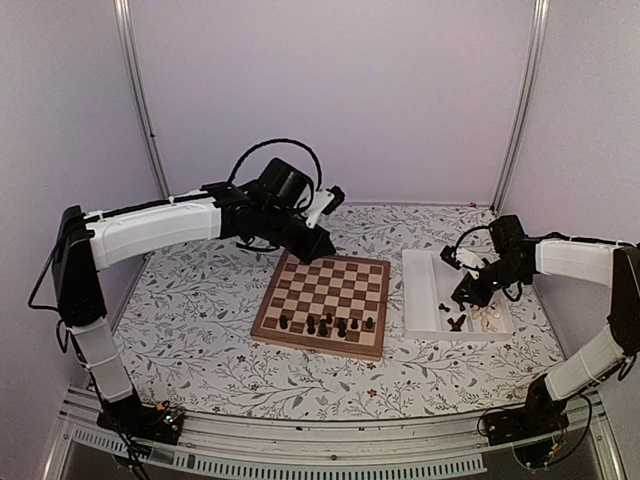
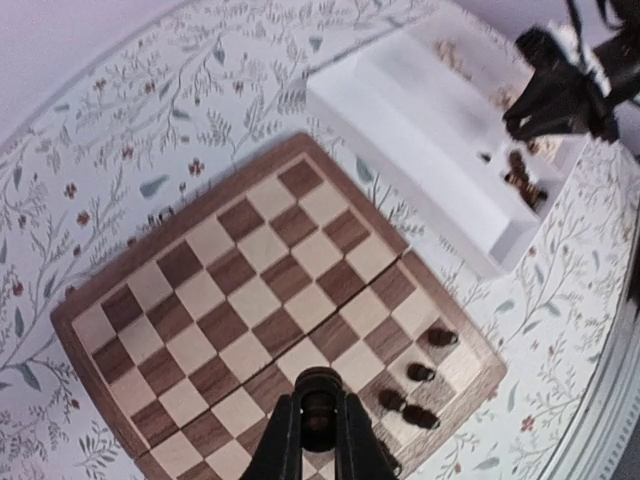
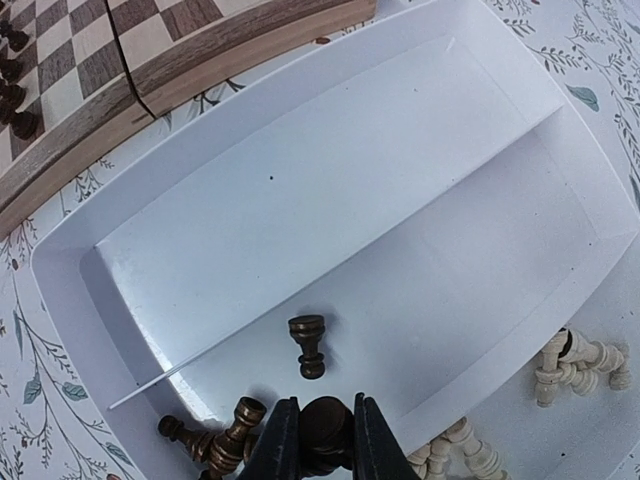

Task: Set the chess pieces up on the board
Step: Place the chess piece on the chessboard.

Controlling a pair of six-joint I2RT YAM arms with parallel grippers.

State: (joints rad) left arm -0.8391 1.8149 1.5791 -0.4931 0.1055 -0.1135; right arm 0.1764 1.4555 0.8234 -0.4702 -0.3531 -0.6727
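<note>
left wrist: left claw (image 2: 318,404) and right claw (image 3: 326,408) each pinching a dark-brown, round-topped chess piece (image 2: 318,386)

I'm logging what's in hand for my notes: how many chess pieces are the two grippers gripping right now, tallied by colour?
Dark: 2, a dark piece in the left gripper and a second dark piece in the right gripper
Cream: 0
Total: 2
</note>
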